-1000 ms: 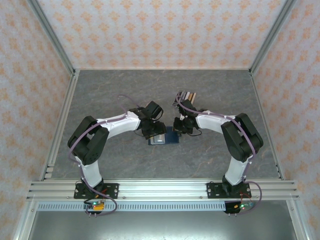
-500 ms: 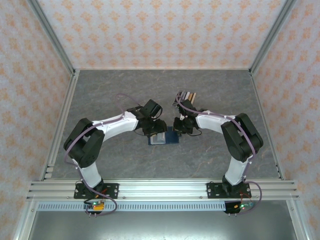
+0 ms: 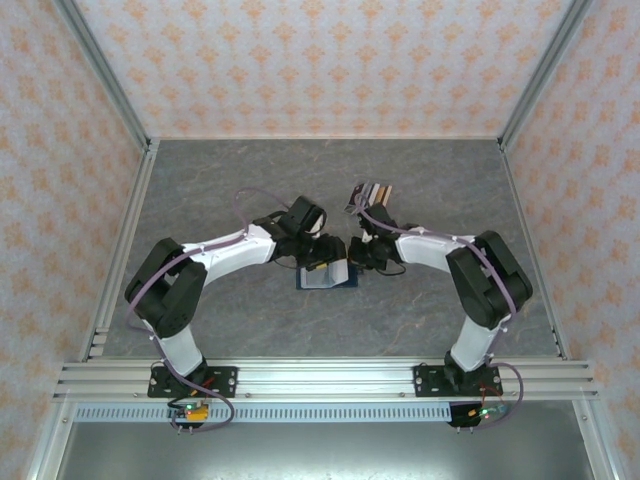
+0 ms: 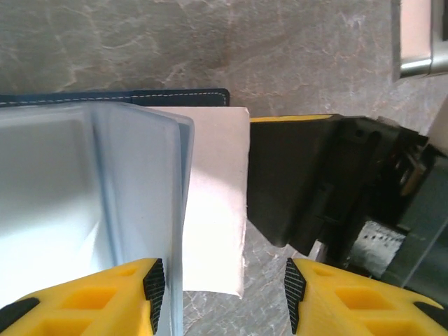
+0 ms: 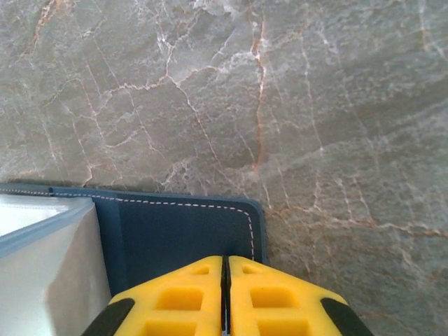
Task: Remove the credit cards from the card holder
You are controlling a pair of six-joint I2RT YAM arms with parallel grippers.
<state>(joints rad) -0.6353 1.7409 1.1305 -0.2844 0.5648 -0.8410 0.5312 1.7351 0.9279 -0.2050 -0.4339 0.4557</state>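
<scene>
Near the middle of the grey marbled surface (image 3: 240, 320), between the two arms, the card holder (image 3: 336, 278) lies open. Its navy cover is flat and its pale grey-blue sleeves (image 4: 84, 189) are turned up. The left end effector (image 3: 320, 262) hangs over the holder's upper left part, released. In the left wrist view its yellow fingertips (image 4: 150, 281) stand apart on either side of a white card (image 4: 217, 203) that sticks out past the sleeves, gripping nothing. The right end effector (image 3: 362, 256) sits at the holder's right edge, clenched. In the right wrist view its two yellow fingers (image 5: 189, 297) are pressed together at the bottom of the frame, over the cover's stitched corner; whether they pinch it I cannot tell. Farther back, above centre in the top view, a striped cluster (image 3: 375, 192) lies apart from the holder.
</scene>
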